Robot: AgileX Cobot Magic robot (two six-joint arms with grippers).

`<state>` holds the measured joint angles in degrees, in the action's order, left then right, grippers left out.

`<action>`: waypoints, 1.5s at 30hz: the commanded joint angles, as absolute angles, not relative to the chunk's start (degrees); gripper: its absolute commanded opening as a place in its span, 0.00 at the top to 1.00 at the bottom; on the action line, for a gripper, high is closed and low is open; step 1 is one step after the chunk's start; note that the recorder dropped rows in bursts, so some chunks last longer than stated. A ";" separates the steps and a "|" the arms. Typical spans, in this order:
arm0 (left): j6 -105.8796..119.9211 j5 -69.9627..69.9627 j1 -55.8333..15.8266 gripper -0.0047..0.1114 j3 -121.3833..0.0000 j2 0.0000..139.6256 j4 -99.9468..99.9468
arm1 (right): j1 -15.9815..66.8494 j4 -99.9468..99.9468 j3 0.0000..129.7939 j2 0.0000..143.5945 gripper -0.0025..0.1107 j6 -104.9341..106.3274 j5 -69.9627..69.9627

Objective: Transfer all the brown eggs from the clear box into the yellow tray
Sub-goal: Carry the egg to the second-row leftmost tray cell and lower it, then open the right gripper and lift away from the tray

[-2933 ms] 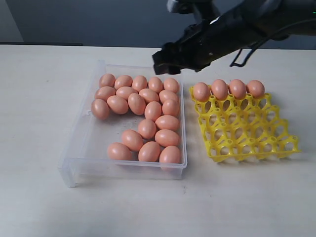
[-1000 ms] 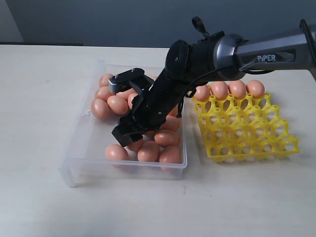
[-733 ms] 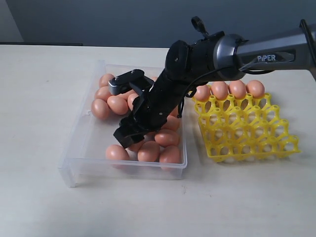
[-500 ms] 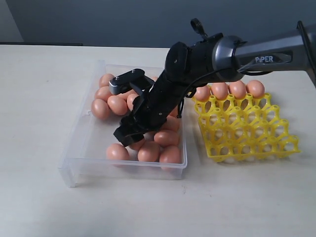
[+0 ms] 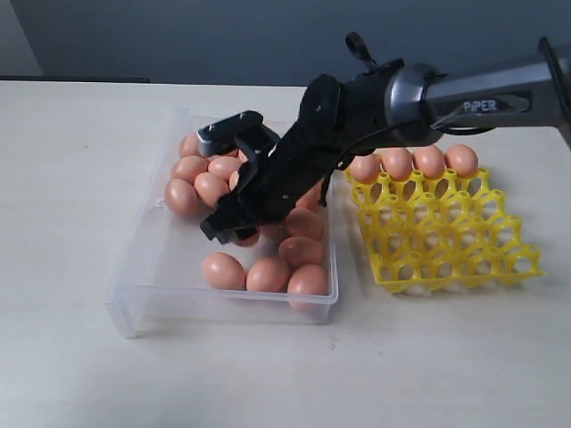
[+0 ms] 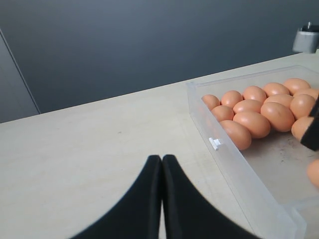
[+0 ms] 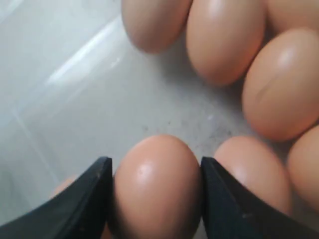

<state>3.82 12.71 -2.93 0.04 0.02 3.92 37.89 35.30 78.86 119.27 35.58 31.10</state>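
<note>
Step in hand: pick-up of one egg. The right gripper (image 5: 228, 229) is down inside the clear box (image 5: 134, 267), its arm reaching in from the 3 o'clock side.
Right fingers (image 7: 84, 199): narrowed onto the held egg (image 7: 157, 184), one finger against each flank.
Left gripper (image 6: 161, 159): fingers pressed together, holding nothing, over bare worktop (image 6: 75, 149) outside the box wall.
Brown eggs (image 5: 214, 187): most lie in the clear box, clustered toward 12 o'clock, with three along the 6 o'clock wall.
Yellow tray (image 5: 446, 245): at 3 o'clock of the box. Four eggs fill its 12 o'clock row; the other cups are vacant.
Next move (judged): lift clear of neighbouring eggs and the box rim, carry toward 3 o'clock, lower into a vacant cup.
Right wrist view only: two-sided contact on the egg.
Exterior view only: the tray and its fill.
</note>
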 commanded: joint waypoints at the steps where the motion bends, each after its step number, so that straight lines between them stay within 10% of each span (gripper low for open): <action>1: 3.65 11.97 -2.96 0.96 0.00 0.00 3.91 | 37.75 39.79 74.71 111.47 0.98 35.93 15.47; 8: 3.65 11.97 -2.96 0.96 0.00 0.00 3.91 | 35.54 46.97 50.58 95.99 0.98 35.18 -16.19; 35: 3.65 11.97 -2.96 0.96 0.00 0.00 3.91 | 28.02 37.62 46.39 104.61 0.97 22.90 -17.24; 45: 3.65 11.97 -2.96 0.96 0.00 0.00 3.91 | 28.02 37.39 46.39 104.61 0.67 22.90 -17.13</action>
<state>3.82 12.71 -2.93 0.04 0.02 3.92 28.30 38.03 46.47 104.76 22.94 -16.60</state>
